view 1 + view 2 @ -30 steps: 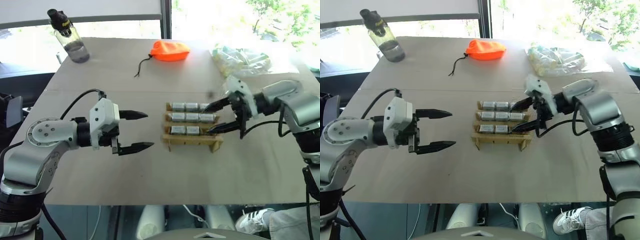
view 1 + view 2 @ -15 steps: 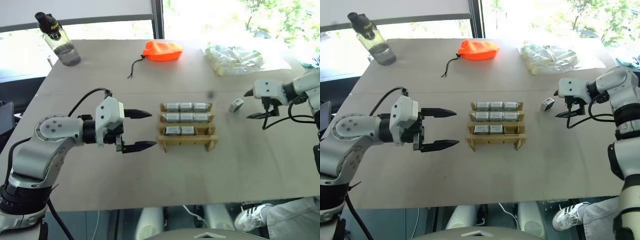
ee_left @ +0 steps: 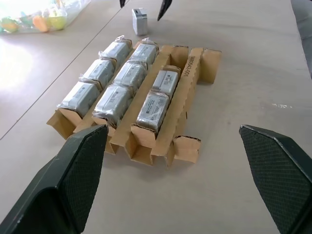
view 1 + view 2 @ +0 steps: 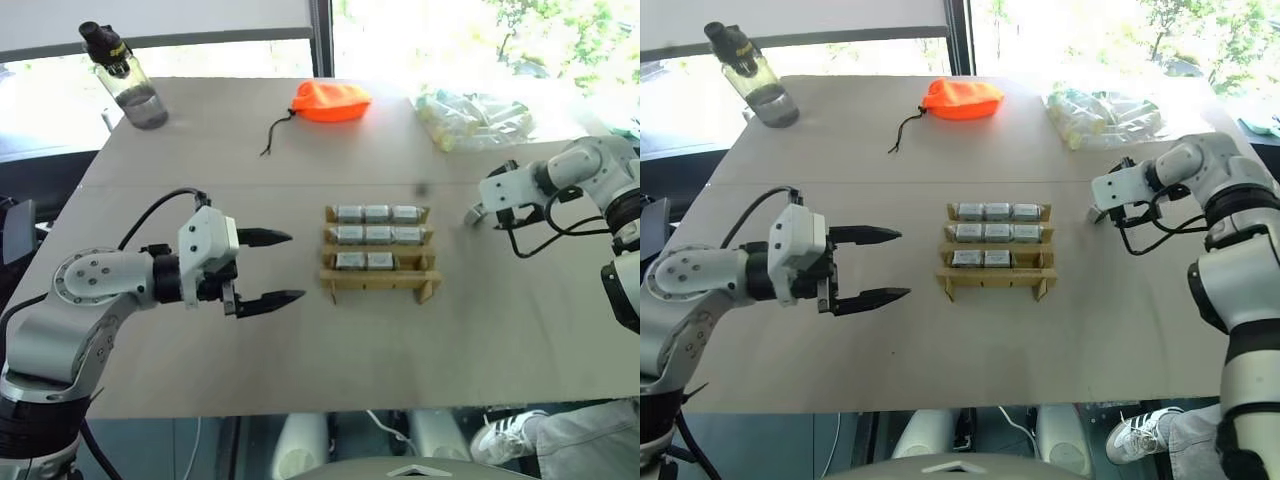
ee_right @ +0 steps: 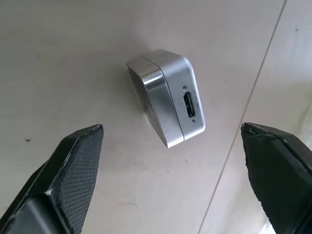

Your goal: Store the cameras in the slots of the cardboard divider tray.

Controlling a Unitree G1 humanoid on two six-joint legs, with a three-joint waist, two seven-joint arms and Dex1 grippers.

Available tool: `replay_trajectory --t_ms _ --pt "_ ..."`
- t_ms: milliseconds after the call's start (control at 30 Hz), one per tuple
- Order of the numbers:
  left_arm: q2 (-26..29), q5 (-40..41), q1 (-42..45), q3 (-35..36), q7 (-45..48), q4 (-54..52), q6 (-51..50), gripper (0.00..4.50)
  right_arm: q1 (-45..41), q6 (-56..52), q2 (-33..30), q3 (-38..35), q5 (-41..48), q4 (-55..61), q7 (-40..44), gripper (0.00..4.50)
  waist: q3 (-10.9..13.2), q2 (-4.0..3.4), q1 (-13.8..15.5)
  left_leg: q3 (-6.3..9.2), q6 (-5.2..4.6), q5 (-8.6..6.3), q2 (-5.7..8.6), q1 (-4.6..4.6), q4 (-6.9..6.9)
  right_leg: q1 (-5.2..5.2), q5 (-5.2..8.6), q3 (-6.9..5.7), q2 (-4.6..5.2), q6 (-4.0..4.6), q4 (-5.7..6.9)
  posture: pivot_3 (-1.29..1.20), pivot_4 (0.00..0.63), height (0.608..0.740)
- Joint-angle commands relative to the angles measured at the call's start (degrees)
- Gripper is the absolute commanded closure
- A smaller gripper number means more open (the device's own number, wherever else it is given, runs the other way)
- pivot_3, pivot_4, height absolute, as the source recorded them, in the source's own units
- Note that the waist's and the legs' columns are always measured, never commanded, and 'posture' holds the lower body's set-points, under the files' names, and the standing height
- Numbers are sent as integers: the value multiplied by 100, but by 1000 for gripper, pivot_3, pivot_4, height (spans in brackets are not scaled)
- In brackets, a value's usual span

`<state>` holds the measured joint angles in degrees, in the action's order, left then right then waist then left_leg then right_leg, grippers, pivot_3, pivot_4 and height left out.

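- The right claw point(image 5: 170, 170) hung over the loose camera point(image 5: 165, 97) with its fingers wide apart, probably to straddle it for a grasp.
- This camera lay on the counter point(image 4: 300, 350), near the cardboard divider tray point(image 4: 380, 285), with its port face turned up toward the claw.
- The tray held eight cameras, their long axes along the rows; one front slot was free.
- The left claw point(image 4: 265, 268) stood apart, spread and empty, near the tray.

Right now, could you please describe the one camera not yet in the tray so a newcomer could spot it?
Find the cardboard divider tray at the table's middle; on its right, under the right gripper, lies the loose camera. Unlike the wrapped ones, it is bare silver metal.
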<state>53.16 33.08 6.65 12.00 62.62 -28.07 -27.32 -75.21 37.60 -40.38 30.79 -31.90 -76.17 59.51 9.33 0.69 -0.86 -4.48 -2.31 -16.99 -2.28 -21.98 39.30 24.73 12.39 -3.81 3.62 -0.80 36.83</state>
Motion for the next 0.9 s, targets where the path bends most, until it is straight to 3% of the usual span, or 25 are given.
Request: replay_trajectory --t_ms 33,467,500,567,633,733,767,900 --pt "60 88 -61 247 -94 -241 7 0 -203 49 -33 -11 -148 -41 -110 33 0 0 2 2 0 0 0 0 0 0 0 -1 0 0 0 0 150 726" --pt "74 102 -210 335 -218 -347 21 0 -271 54 294 2 -435 -141 -85 33 3 -5 -12 1 0 0 0 1 0 0 0 -1 0 0 3 0 150 726" --pt "75 103 -227 343 -224 -357 24 0 -269 51 297 -7 -431 -146 -35 570 3 -4 -8 2 0 0 0 0 -1 0 0 -2 0 0 2 0 150 726" --pt "73 108 -262 355 -248 -393 20 0 -259 47 282 -42 -385 -157 195 1237 3 -5 -1 4 0 0 0 -1 0 0 0 -3 0 0 1 0 150 726" --pt "71 115 -277 362 -262 -412 12 0 -262 14 266 -98 -320 -156 394 2361 3 -5 -2 4 0 0 0 0 0 -1 0 -3 0 0 2 0 150 726" --pt "72 120 -281 358 -274 -417 8 0 -294 -25 223 -189 -222 -143 724 3617 2 -3 -9 5 0 0 0 3 1 -3 0 -3 -1 0 3 0 150 726" --pt "68 111 -260 331 -272 -394 20 0 -315 -115 226 -306 -80 -141 965 3829 3 -5 -12 5 0 0 0 4 1 -4 0 -3 -2 0 3 0 150 726" --pt "71 77 -109 207 -216 -268 73 0 -489 -565 342 -995 783 -39 2309 3827 9 -15 -21 2 0 0 -1 5 1 -2 0 -1 -3 1 5 0 150 726"
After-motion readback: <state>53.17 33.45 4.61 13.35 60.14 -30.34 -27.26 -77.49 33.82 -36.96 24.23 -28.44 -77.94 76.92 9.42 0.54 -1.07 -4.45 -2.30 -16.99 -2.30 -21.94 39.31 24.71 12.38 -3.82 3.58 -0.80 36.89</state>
